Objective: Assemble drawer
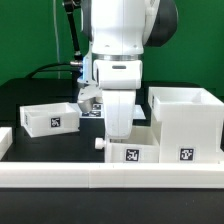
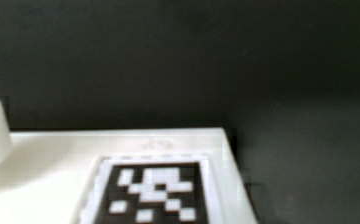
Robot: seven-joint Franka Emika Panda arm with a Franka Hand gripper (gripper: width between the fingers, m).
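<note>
Nearest the camera, against the long low white rail, the small shallow white plastic tray with its side knob was judged at risk of being tipped or jammed against the tall white cube-like housing by an off-centre grip. The pincer was lowered at this tray; its opening and hold could not be told. A second white tray was left farther back on the dark counter.

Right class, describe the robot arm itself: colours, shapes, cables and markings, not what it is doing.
The glossy white rounded robot arm has a black section near its top. A thin black cable runs beside it. A small grey box with a blue glow sits at the wrist. Below is the white boxy claw; no lettering is readable.
</note>
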